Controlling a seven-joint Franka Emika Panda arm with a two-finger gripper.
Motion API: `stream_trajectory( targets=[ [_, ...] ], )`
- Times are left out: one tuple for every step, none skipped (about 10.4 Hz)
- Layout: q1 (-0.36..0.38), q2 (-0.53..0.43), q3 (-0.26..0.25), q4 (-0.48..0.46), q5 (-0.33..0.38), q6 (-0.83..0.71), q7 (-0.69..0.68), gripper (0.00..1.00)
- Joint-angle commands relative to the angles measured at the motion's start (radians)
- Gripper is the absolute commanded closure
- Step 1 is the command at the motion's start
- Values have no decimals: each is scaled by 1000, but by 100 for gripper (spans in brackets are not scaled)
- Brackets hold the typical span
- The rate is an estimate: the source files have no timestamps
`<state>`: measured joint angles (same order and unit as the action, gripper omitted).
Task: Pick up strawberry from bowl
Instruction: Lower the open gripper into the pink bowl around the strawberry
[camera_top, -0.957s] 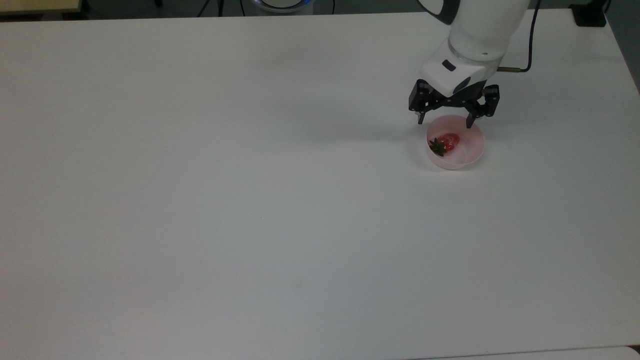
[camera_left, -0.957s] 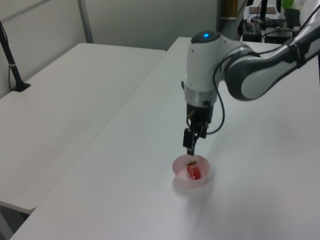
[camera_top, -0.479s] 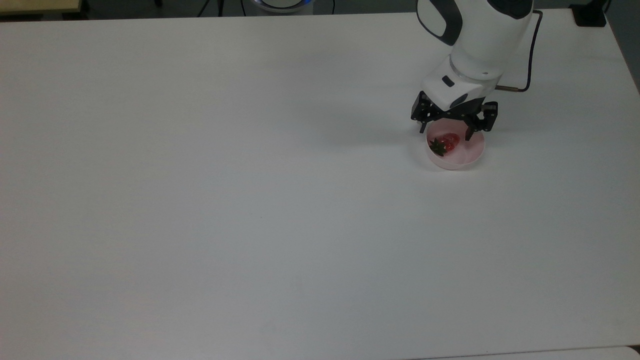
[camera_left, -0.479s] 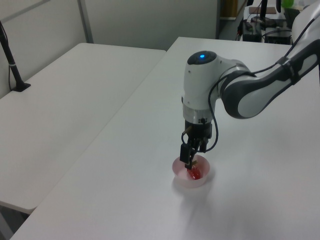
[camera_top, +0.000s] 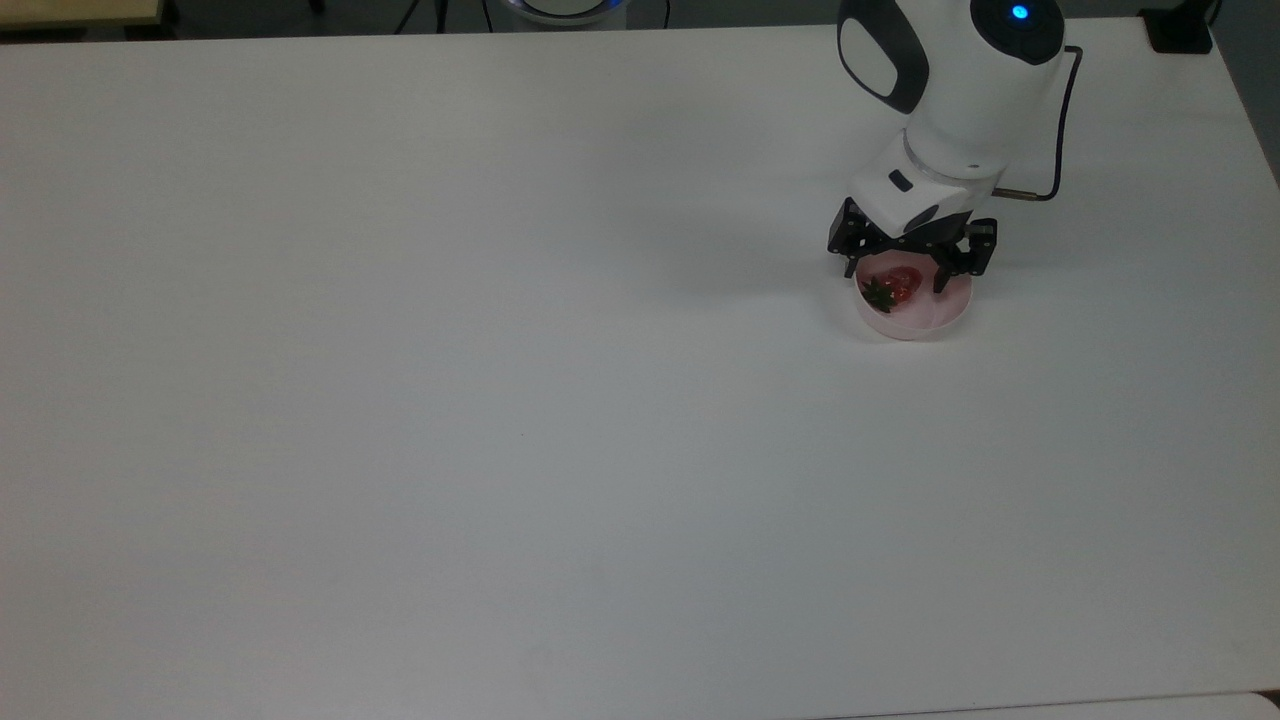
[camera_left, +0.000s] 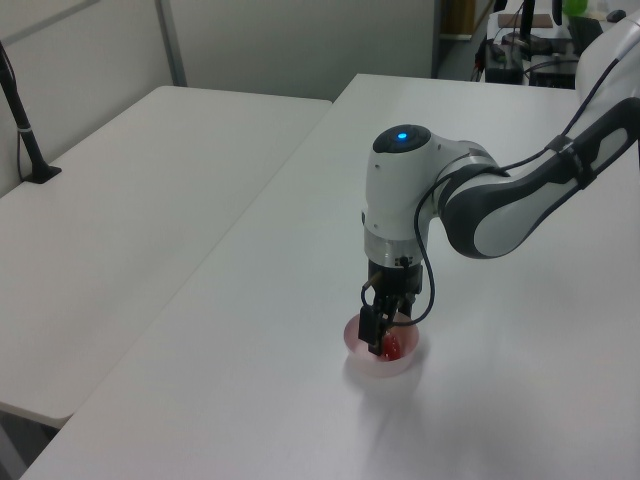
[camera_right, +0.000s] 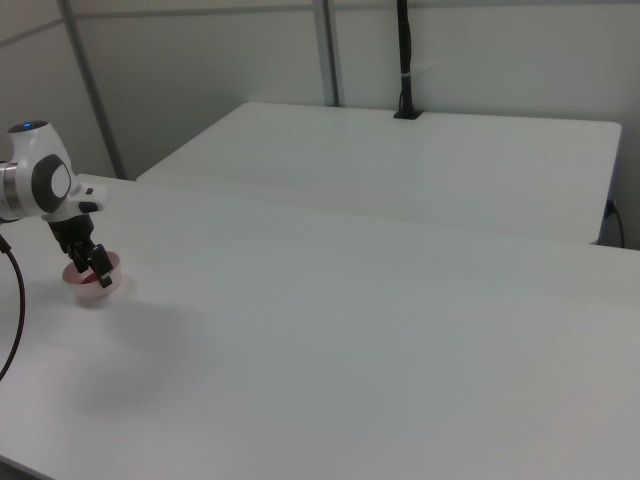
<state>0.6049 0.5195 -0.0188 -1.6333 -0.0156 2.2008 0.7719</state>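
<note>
A pale pink bowl (camera_top: 925, 318) (camera_left: 385, 365) (camera_right: 95, 292) sits on the white table at the top view's right. Inside it lies a red strawberry (camera_top: 893, 286) (camera_left: 392, 347) with a dark green cap pointing to the top view's left. My gripper (camera_top: 898, 276) (camera_left: 378, 342) (camera_right: 88, 273) hangs low over the bowl, open, its two black fingers straddling the strawberry, one at each side of it in the top view. One fingertip reaches down inside the bowl's rim. The upper part of the bowl is hidden behind the gripper's body.
The white table (camera_top: 450, 400) stretches wide to the top view's left of the bowl. A second white table (camera_right: 400, 170) stands beyond a gap, with a black pole (camera_right: 405, 60) at its far edge. A black cable (camera_top: 1055, 130) runs by my wrist.
My gripper has come down from above the bowl's far rim until its open fingers sit around the strawberry. Bowl and strawberry have not moved.
</note>
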Motion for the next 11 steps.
stream_trajectory(
  targets=[
    [21, -5, -13, 27, 6, 8, 12, 3],
    [16, -7, -13, 32, 3, 7, 10, 2],
    [13, -15, -15, 32, 2, 7, 10, 2],
    [12, -21, -15, 33, 0, 7, 9, 2],
    [15, -22, -15, 33, -1, 7, 9, 2],
    [22, -22, -15, 33, -1, 7, 10, 2],
    [22, -21, -15, 35, 2, 7, 12, 3],
    [24, -15, -15, 53, 3, 8, 16, 4],
    [24, -9, -15, 59, 0, 13, 51, 7],
    [24, -4, -15, 61, 0, 16, 61, 7],
    [24, 7, -15, 61, 2, 19, 64, 7]
  ],
)
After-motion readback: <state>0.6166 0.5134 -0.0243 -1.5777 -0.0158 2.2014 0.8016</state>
